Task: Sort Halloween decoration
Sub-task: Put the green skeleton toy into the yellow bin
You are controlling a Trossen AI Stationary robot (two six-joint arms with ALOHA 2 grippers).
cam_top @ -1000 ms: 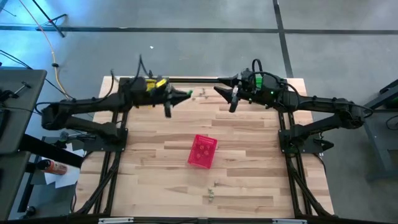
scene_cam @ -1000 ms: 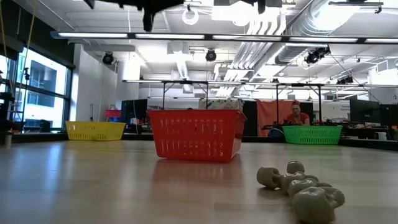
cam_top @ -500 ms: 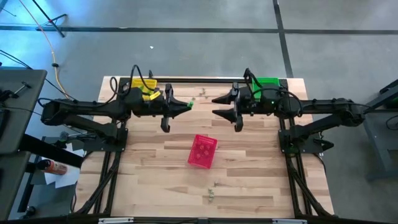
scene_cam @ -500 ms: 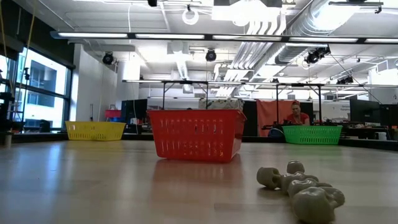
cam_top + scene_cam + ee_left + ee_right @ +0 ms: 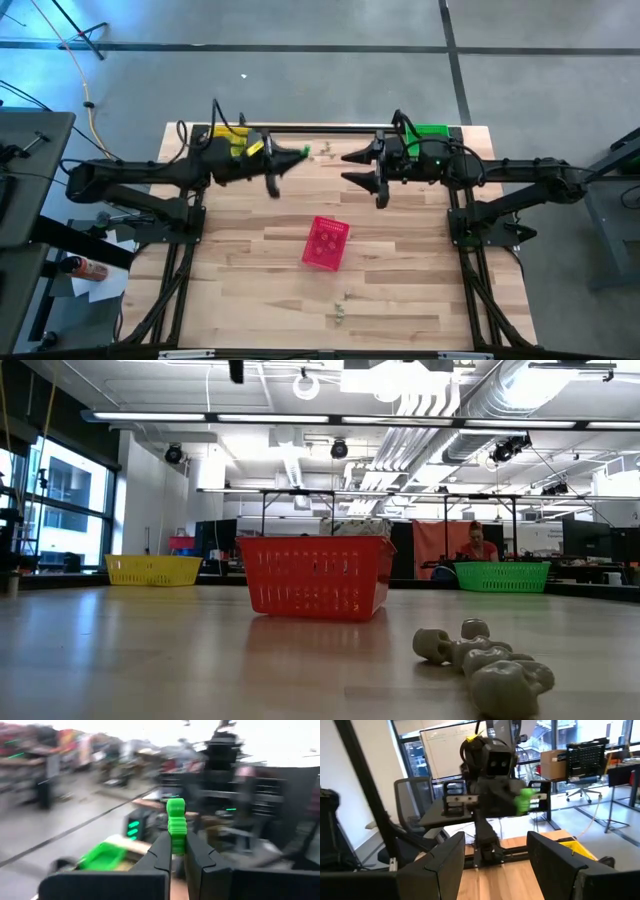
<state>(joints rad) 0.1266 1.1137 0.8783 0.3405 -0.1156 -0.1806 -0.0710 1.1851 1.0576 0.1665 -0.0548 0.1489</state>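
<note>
Since the earlier frame the left hand (image 5: 300, 153) has moved slightly farther, while grey trinkets (image 5: 341, 312) lie near on the worktop (image 5: 400, 270), the pink basket (image 5: 326, 243) stands at its middle, and far off that hand, clenched on a green trinket (image 5: 175, 824), faces the released right hand (image 5: 352, 168).

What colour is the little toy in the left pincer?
Bright green trinket, clearest in the left wrist view.
</note>
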